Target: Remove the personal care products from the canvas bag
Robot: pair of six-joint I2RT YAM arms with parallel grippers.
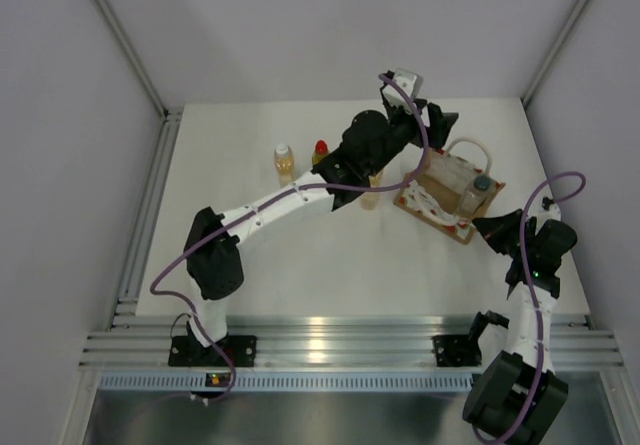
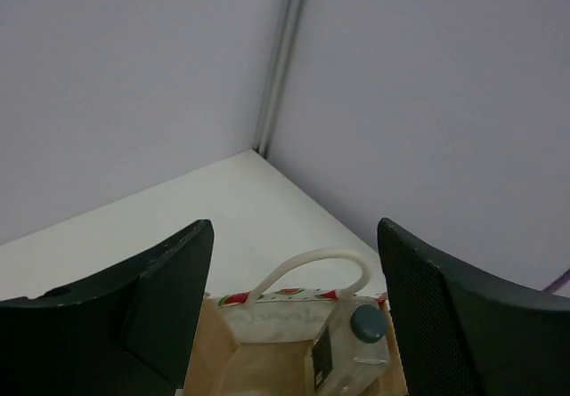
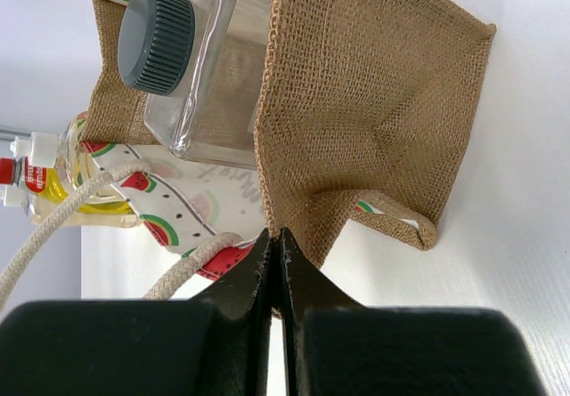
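The canvas bag (image 1: 440, 193) stands right of centre, and my right gripper (image 1: 497, 227) is shut on its near brown edge (image 3: 294, 147). One personal care product, a clear bottle with a dark grey cap (image 1: 478, 193), stands inside it (image 3: 207, 67). My left gripper (image 1: 437, 123) hovers open above the bag with nothing between its fingers (image 2: 169, 298); the clear bottle (image 2: 354, 350) shows below. An amber bottle (image 1: 284, 163) and a yellow, red-capped one (image 1: 320, 152) stand on the table. Another amber bottle (image 1: 370, 195) is partly hidden by the left arm.
A white looped handle (image 2: 312, 267) rises from the bag's far side, and rope handles (image 3: 80, 209) trail at its front. A bottle of yellow liquid (image 3: 62, 187) shows past the bag. Grey walls close the table on three sides.
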